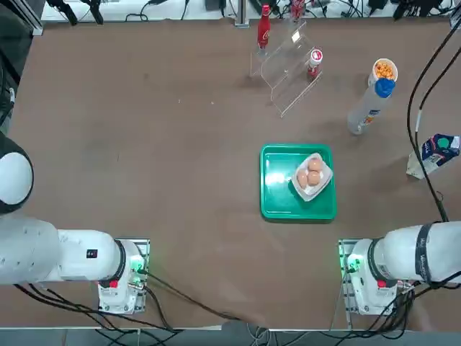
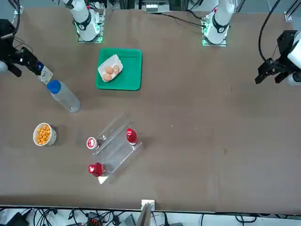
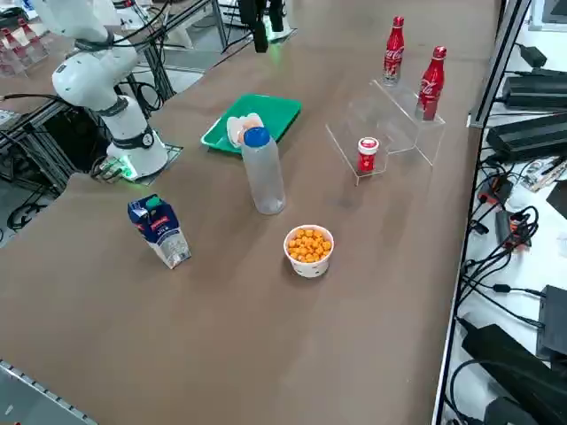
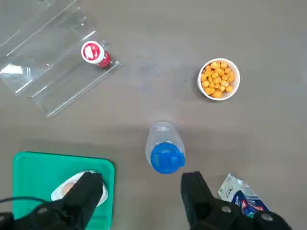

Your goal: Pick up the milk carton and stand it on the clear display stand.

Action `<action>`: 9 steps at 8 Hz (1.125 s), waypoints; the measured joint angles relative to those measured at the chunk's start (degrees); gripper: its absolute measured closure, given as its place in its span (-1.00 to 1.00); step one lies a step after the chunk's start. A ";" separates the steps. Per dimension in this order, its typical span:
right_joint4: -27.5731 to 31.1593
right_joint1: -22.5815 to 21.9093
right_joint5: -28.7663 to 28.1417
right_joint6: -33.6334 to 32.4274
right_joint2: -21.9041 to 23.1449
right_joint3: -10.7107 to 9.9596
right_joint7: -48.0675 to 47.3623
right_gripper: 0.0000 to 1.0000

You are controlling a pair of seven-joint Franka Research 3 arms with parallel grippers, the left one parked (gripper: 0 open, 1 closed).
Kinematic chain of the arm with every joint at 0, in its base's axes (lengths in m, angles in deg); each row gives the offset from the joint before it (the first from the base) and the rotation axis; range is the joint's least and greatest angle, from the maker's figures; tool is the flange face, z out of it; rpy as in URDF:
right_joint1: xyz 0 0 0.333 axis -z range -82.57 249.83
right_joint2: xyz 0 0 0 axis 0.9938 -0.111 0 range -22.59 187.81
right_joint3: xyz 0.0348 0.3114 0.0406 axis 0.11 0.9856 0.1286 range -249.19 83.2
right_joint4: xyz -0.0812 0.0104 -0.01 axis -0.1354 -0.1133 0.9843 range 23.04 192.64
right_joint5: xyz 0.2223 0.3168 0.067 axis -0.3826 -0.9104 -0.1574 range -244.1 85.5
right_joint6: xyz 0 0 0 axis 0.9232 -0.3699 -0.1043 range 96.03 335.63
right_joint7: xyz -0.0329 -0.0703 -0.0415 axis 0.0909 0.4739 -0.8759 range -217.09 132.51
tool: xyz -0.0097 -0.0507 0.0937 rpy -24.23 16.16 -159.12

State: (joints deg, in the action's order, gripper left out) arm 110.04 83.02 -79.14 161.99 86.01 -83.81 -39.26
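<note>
The small white-and-blue cardboard milk carton (image 4: 244, 195), apparently upright, lies outside the black right gripper (image 4: 143, 178), whose empty jaws stand apart.

On the desk (image 1: 180, 173), eggs (image 1: 314, 171) sit in a white dish (image 1: 310, 192) on the green tray (image 1: 277, 202), left of the carton (image 1: 441, 150).

Coca-Cola on red bottles (image 3: 431, 86)
</note>
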 joint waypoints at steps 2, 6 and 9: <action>-0.06 1.66 0.07 -1.15 -0.08 -0.08 2.29 -1.00; 1.42 7.95 3.09 -2.39 -0.71 -0.32 18.05 -1.00; 5.07 13.32 5.29 -1.74 -0.67 -0.45 35.22 -1.00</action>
State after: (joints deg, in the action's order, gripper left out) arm 115.11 96.34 -73.84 160.25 85.33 -84.26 -4.04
